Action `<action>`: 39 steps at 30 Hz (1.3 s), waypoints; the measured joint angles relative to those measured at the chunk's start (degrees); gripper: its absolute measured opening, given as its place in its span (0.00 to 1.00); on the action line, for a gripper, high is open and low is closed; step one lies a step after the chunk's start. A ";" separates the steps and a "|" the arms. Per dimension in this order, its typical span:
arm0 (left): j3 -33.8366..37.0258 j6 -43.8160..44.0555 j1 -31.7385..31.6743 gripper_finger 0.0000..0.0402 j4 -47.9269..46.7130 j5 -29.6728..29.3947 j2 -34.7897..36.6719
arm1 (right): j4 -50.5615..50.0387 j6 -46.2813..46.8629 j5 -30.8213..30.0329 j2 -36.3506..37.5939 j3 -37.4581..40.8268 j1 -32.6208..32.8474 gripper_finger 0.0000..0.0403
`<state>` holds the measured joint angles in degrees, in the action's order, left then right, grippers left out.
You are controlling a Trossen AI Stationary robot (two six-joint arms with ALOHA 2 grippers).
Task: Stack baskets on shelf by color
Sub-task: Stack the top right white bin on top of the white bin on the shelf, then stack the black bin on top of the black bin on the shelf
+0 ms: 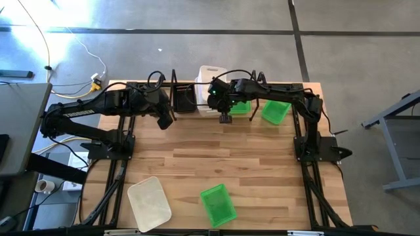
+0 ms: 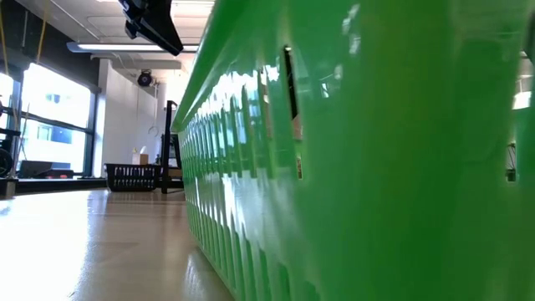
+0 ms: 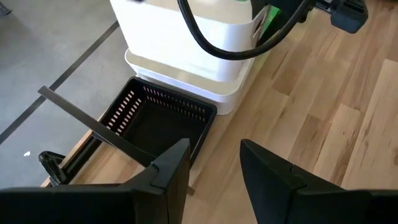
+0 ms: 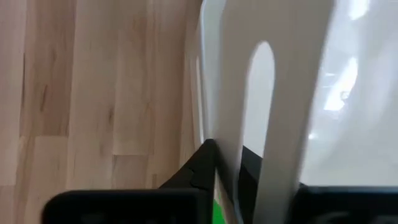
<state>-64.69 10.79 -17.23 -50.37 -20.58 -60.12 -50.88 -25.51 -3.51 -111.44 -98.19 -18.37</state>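
A white basket (image 1: 211, 74) sits on top of another white one (image 3: 186, 84) at the table's far edge. Beside it, a black basket (image 3: 158, 121) sits in the black rod shelf (image 3: 87, 118). My right gripper (image 4: 227, 162) is shut on the upper white basket's wall. My left gripper (image 3: 214, 152) hovers open just in front of the black basket and touches nothing. Two green baskets (image 1: 239, 107) (image 1: 275, 111) lie to the right of the white stack. A third green basket (image 1: 218, 204) and a white basket (image 1: 149, 203) rest on the table near its near edge. My right gripper holds the upper white basket by its end wall (image 4: 273, 124), next to the handle slot. One finger (image 4: 199, 168) is on one face of the wall and the other finger (image 4: 249, 171) on the opposite face. The basket stands upright on the white one below.
The near green basket (image 2: 351, 167) fills most of the low view, with the black basket (image 2: 134, 176) far behind it. The right arm's cable (image 3: 211, 43) hangs in front of the white stack. Bare wood lies across the table's middle (image 1: 223, 157).
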 joint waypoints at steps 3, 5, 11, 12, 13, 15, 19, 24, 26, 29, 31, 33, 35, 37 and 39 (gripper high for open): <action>0.00 0.00 0.00 0.33 0.00 0.00 0.00 | 1.27 1.08 -0.56 0.00 0.00 0.00 0.15; 0.00 0.00 0.00 0.33 0.00 0.00 0.00 | 1.68 1.24 -1.35 0.00 0.00 0.00 0.20; 0.00 0.00 0.00 0.33 0.00 0.00 0.00 | 1.80 1.28 -4.03 0.01 0.00 0.00 0.26; 0.00 0.00 0.00 0.33 -0.02 0.00 0.00 | 1.80 1.30 -4.59 0.02 0.00 0.00 0.26; 0.00 0.00 0.00 0.33 -0.02 0.00 0.00 | 1.80 1.30 -5.35 0.00 0.00 0.00 0.26; 0.00 0.00 0.00 0.33 -0.02 0.00 0.00 | 1.80 1.26 -5.81 0.02 0.00 0.00 0.26; 0.00 -0.02 0.00 0.33 -0.26 0.00 0.00 | 1.83 2.38 -4.81 0.30 -0.02 0.18 0.26; 0.01 0.02 0.00 0.33 -2.00 0.00 0.00 | 1.82 4.16 -4.44 0.35 -0.07 0.55 0.26; 0.02 0.05 0.00 0.33 -2.71 0.00 0.00 | 1.82 5.03 -3.44 0.35 -0.07 0.55 0.26; 0.02 0.09 0.00 0.33 -2.75 0.00 0.00 | 1.80 6.49 -2.83 0.54 -0.07 0.55 0.26; 0.02 0.13 0.00 0.33 -2.75 0.00 0.00 | 0.15 7.67 -2.82 0.70 -1.03 0.52 0.26; 0.02 0.14 0.00 0.33 -2.73 0.00 0.00 | -1.57 8.91 -2.86 0.86 -2.79 0.52 0.26; 0.02 0.15 0.02 0.33 -2.73 0.02 0.00 | -3.18 10.64 -2.86 0.96 -4.98 0.43 0.26; 0.02 0.38 0.02 0.33 -2.73 0.00 0.00 | -5.07 12.80 -2.88 0.96 -6.94 0.33 0.26; 0.02 1.23 0.02 0.33 -2.73 0.06 0.00 | -6.75 14.52 -2.71 0.96 -8.46 0.31 0.26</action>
<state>-64.66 12.01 -17.22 -53.10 -20.52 -60.12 -57.63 -10.99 -6.23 -110.48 -106.66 -18.06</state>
